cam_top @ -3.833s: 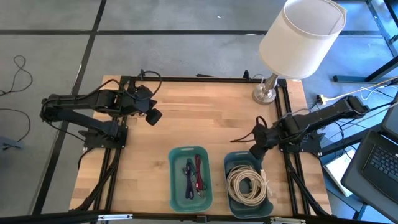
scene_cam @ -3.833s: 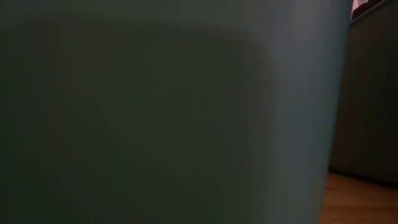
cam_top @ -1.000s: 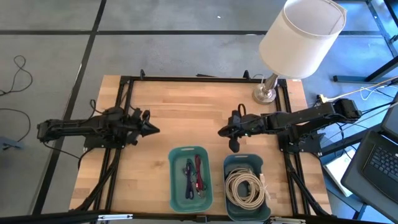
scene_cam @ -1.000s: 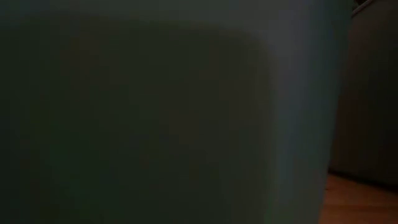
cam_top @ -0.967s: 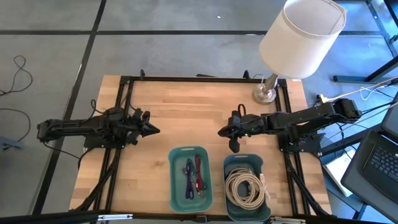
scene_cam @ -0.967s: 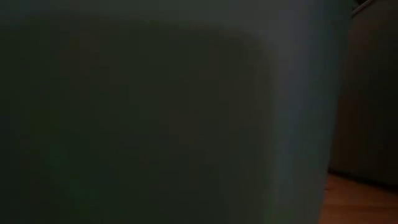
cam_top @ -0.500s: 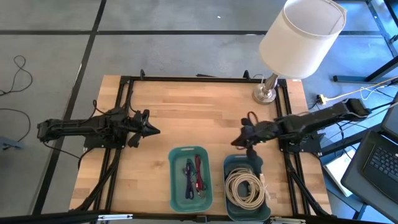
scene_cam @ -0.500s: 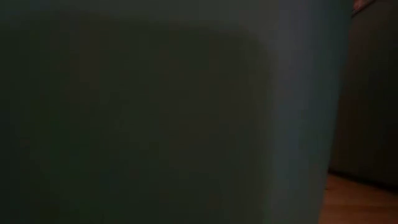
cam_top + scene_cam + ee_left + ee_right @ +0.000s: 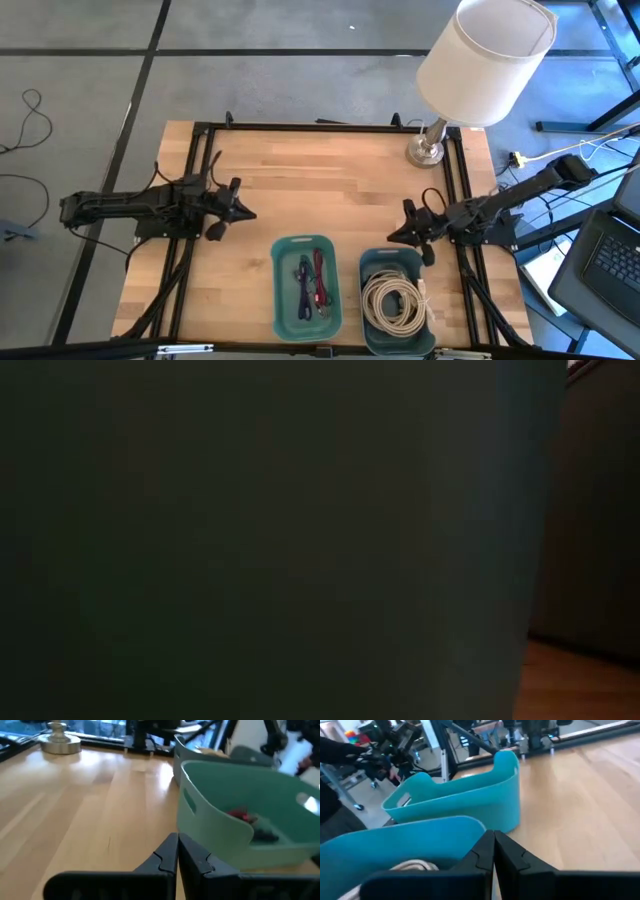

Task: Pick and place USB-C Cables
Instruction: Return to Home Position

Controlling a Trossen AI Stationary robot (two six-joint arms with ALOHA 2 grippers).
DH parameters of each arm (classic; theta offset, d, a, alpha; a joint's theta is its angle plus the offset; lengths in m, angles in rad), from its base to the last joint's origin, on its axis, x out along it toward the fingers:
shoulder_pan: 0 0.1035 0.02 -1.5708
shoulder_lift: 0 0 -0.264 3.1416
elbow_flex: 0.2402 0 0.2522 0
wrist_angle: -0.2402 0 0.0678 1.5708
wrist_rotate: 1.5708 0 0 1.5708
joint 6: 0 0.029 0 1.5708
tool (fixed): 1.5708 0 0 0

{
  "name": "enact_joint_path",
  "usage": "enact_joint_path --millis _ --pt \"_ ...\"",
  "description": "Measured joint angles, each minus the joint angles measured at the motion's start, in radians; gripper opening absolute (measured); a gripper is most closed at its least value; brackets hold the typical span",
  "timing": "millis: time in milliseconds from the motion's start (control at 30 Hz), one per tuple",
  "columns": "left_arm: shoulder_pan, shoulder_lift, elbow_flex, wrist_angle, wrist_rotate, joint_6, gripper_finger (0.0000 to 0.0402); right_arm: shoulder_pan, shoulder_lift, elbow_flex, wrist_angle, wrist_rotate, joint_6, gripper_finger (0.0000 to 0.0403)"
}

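Two teal trays stand side by side at the table's near edge. The left tray [image 9: 283, 300] holds short coloured USB-C leads [image 9: 311, 283], seen red and dark in the left wrist view [image 9: 243, 816]. The right tray [image 9: 374, 262] holds coiled cream-white USB-C cables [image 9: 396, 303], whose edge shows in the right wrist view [image 9: 414, 866]. My left gripper [image 9: 248, 213] hovers shut over the wood left of the trays. My right gripper [image 9: 392, 236] hovers shut just beyond the right tray's far rim. Neither holds anything.
A lamp with a white shade [image 9: 483, 58] stands on its metal base [image 9: 425, 152] at the far right corner. Bare wood [image 9: 320, 180] lies between the arms. A tray wall [image 9: 250, 540] fills the low view. A laptop [image 9: 612, 258] sits off the table's right.
My right gripper has drawn back from the table's middle toward the right edge and slightly nearer, rising, and stays shut. My left gripper has sunk and come nearer, its wrist turning.
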Motion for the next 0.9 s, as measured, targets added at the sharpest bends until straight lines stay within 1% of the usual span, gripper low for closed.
enact_joint_path --millis 100,233,367,433,500,567,633,800,900 --pt "0.0 0.0 0.0 -0.02 0.043 0.103 0.0004 0.001 0.0 -0.045 0.066 0.05 -0.02 0.0004" --pt "0.0 0.0 0.0 -0.066 0.066 0.256 0.0002 0.0 0.0 -0.115 0.178 0.107 -0.081 0.0006" --pt "0.016 0.001 0.0 -0.077 0.068 0.328 0.0004 -0.002 0.007 -0.116 0.143 0.11 -0.148 0.0006" --pt "0.025 0.001 0.0 -0.077 0.074 0.34 0.0006 -0.002 0.01 -0.116 0.107 0.109 -0.199 0.0005" --pt "0.032 0.008 0.0 -0.078 0.074 0.339 0.0006 -0.001 0.008 -0.113 0.074 0.109 -0.217 0.0005" --pt "0.037 0.013 0.001 -0.08 0.07 0.316 0.0004 -0.002 0.007 -0.11 0.04 0.118 -0.187 0.0009" --pt "0.036 0.014 0.001 -0.079 0.065 0.268 0.0002 -0.002 0.008 -0.112 0.033 0.118 -0.122 0.0017" --pt "0.036 0.014 0.001 -0.08 0.065 0.196 0.0002 -0.001 0.01 -0.117 0.081 0.102 0.072 0.003" --pt "0.036 0.014 0.001 -0.08 0.065 0.195 0.0002 -0.002 0.01 -0.117 0.089 0.101 0.095 0.0031"
